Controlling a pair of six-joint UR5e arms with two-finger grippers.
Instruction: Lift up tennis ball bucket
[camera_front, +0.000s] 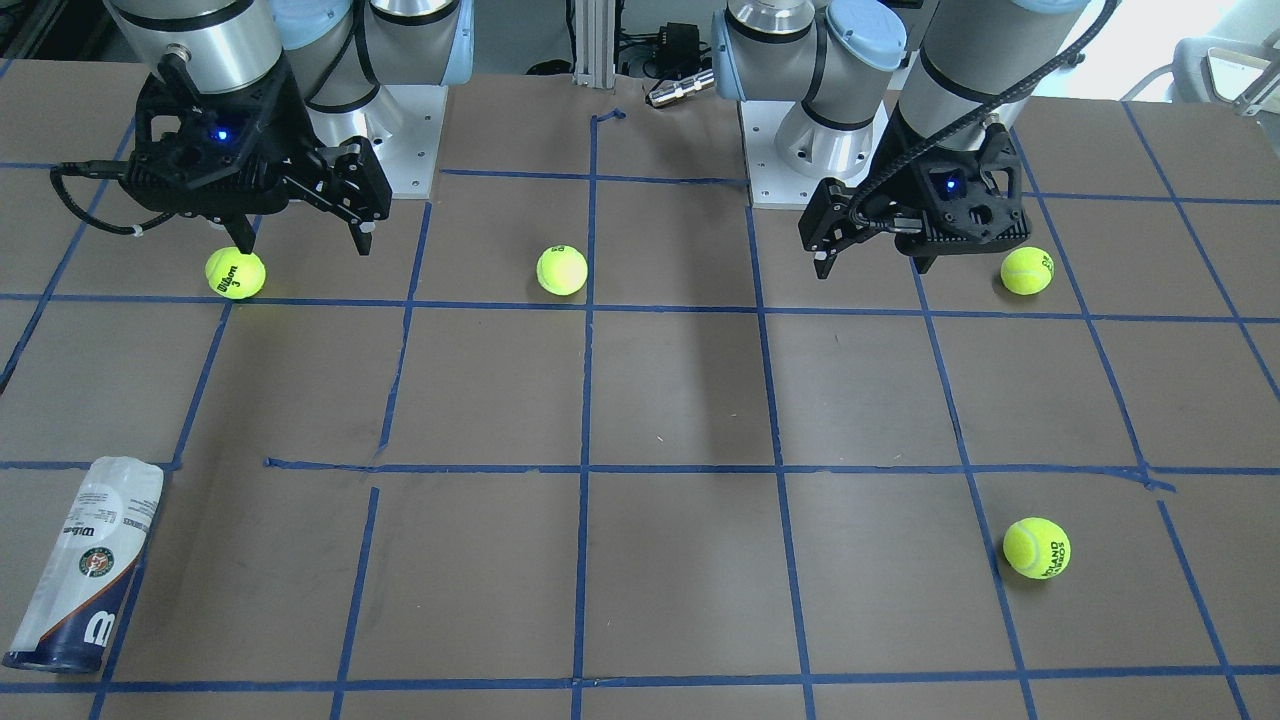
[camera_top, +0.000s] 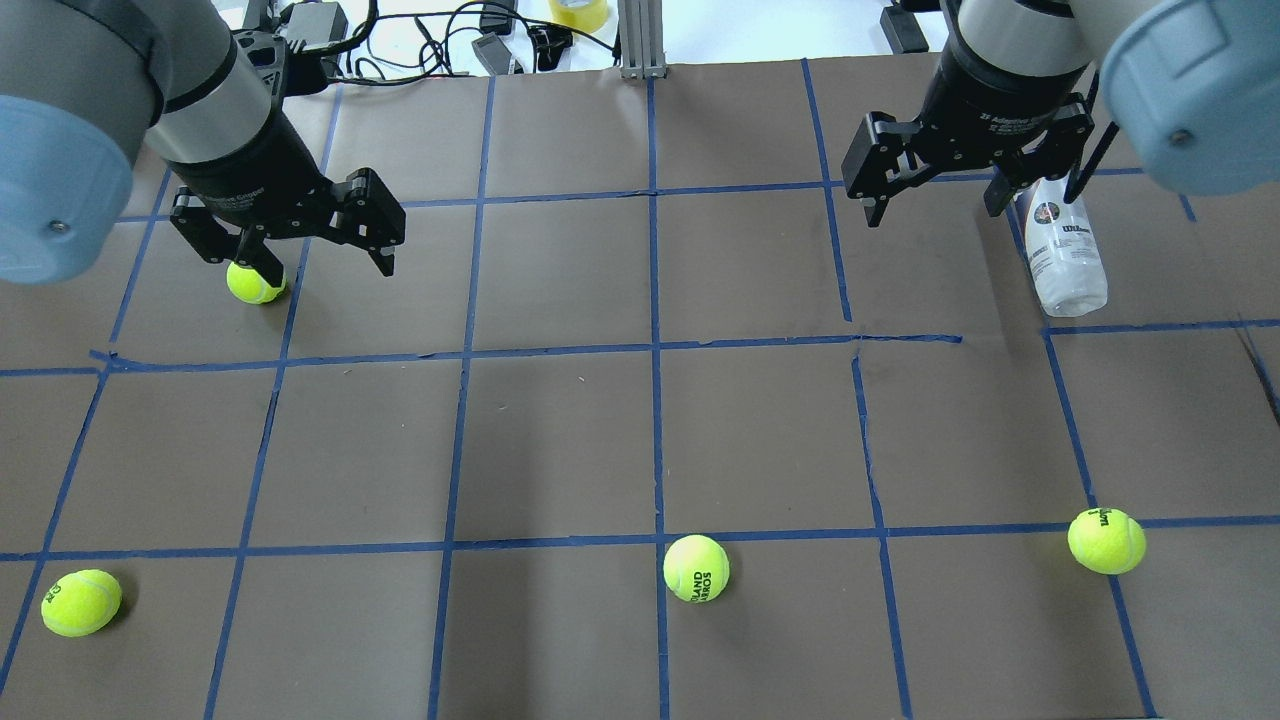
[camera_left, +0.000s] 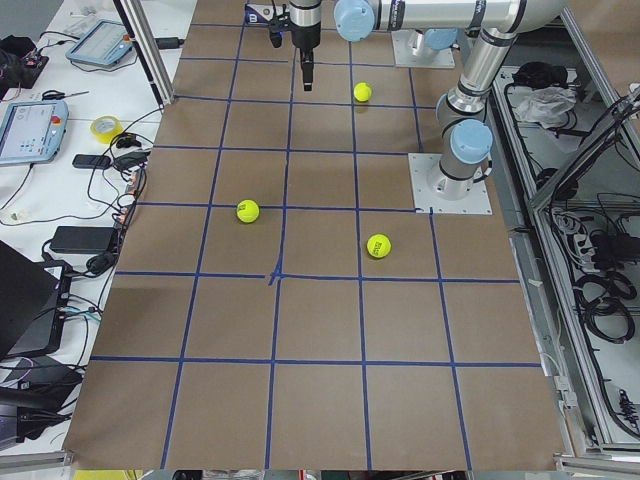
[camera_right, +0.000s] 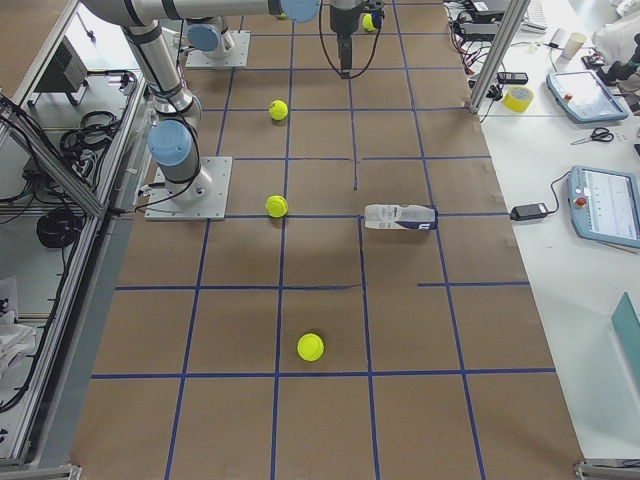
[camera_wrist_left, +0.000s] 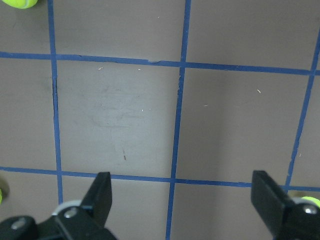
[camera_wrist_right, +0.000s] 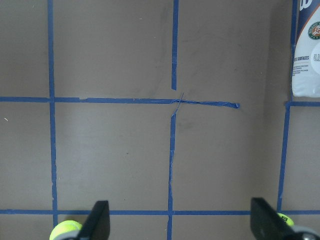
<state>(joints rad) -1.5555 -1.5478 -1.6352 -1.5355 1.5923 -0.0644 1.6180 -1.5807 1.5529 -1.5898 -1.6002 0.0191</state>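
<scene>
The desk (camera_front: 680, 390) under me is brown, with blue tape lines (camera_front: 588, 306) that make big squares. Yellow tennis balls (camera_front: 561, 270) sit here and there on it. The tennis ball bucket (camera_front: 85, 570) lies flat on its side, far out on my right, about one square in from the far edge of the desk. Its long side points away from me, a little slanted. The dark blue end is farthest from me and the clear end is closer.

My right tool (camera_front: 300, 250) hangs in the air close to my base. Its two fingers are spread wide and hold nothing. My left tool (camera_front: 872, 268) is spread wide and empty too, way over on the other side. So the right tool is the nearer one, and I think this job is for it.

From my right tool the bucket is ahead and a bit to the right, well apart. I think I must reach far out, go a little right, and turn my fingers so they close across the thin round body, not along it.
</scene>
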